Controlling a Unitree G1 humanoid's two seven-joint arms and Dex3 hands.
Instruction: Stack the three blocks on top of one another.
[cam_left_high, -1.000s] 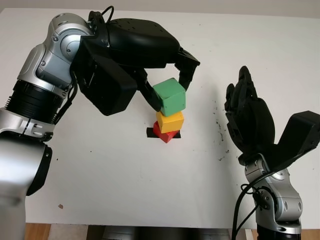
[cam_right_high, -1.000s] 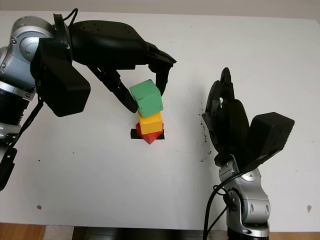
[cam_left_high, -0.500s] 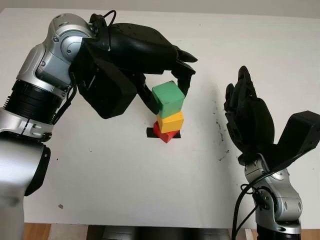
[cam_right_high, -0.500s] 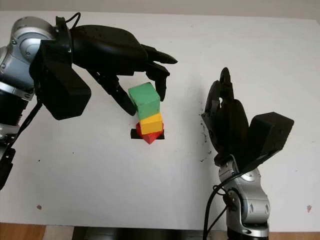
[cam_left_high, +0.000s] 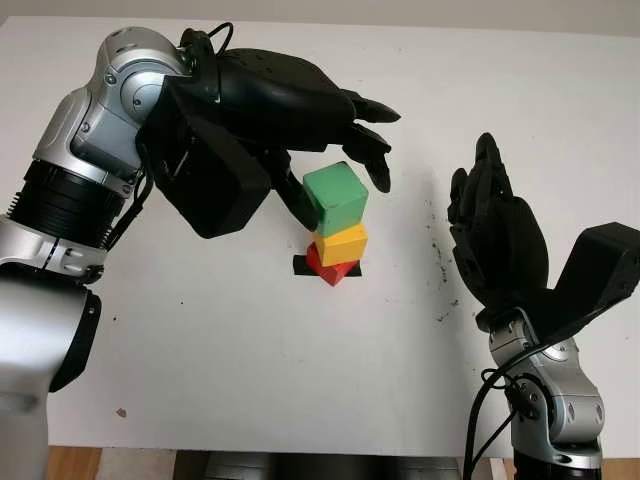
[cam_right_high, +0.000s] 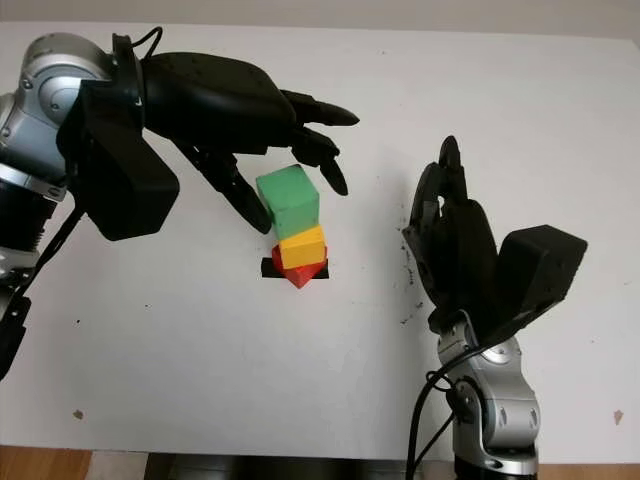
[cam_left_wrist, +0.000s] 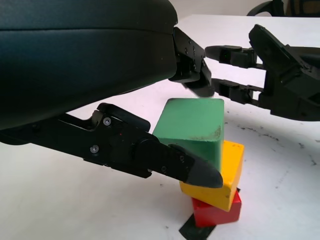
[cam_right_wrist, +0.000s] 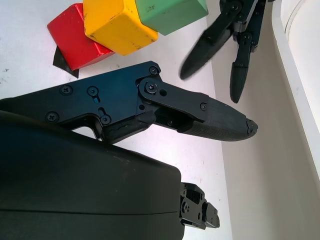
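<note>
**Green block set on top, hand letting go**

On the white table (cam_left_high: 200, 330), over a black mark, the red block (cam_left_high: 322, 267) carries the yellow block (cam_left_high: 341, 243), and the green block (cam_left_high: 337, 196) sits on top, slightly skewed; the left hand (cam_left_high: 340, 150) brackets it with fingers apart, the thumb apparently still against its left side; the right hand (cam_left_high: 498, 240) stands open well aside. Stacking looks done; the release is in hand; next calls for lifting straight away without brushing the tower.

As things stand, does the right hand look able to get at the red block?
Probably not cleanly. The open right hand is off to the side with bare table between, but the red block sits under the yellow block and green block, with the open left hand around the top.
</note>
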